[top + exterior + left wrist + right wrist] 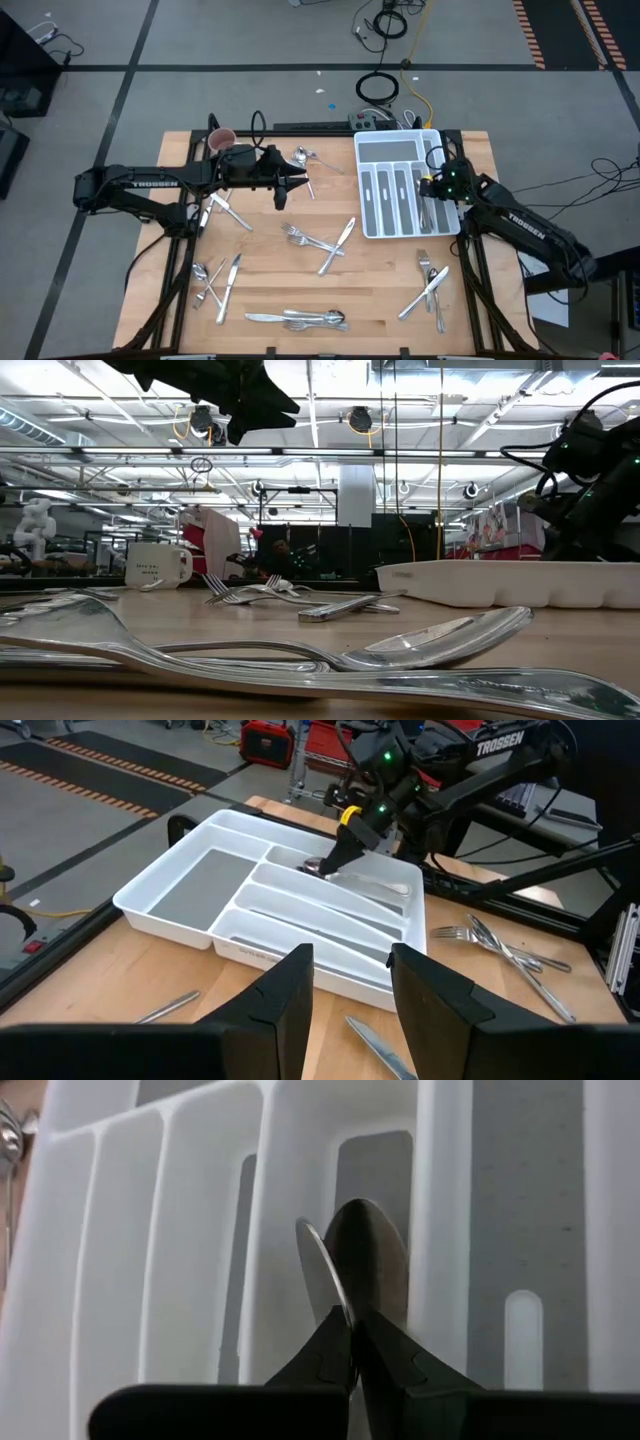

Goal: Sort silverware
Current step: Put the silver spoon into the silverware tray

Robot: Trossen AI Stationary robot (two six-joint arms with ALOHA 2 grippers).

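Pinched edge-on by its slippery handle in the closed right gripper (352,1330), a stiff spoon (365,1255) hangs over the tray (372,148); left gripper (350,985) hovers half-open, empty.

Two black jointed arms, white TROSSEN lettering on each; right arm (510,215) with green wrist lights, yellow fitting.
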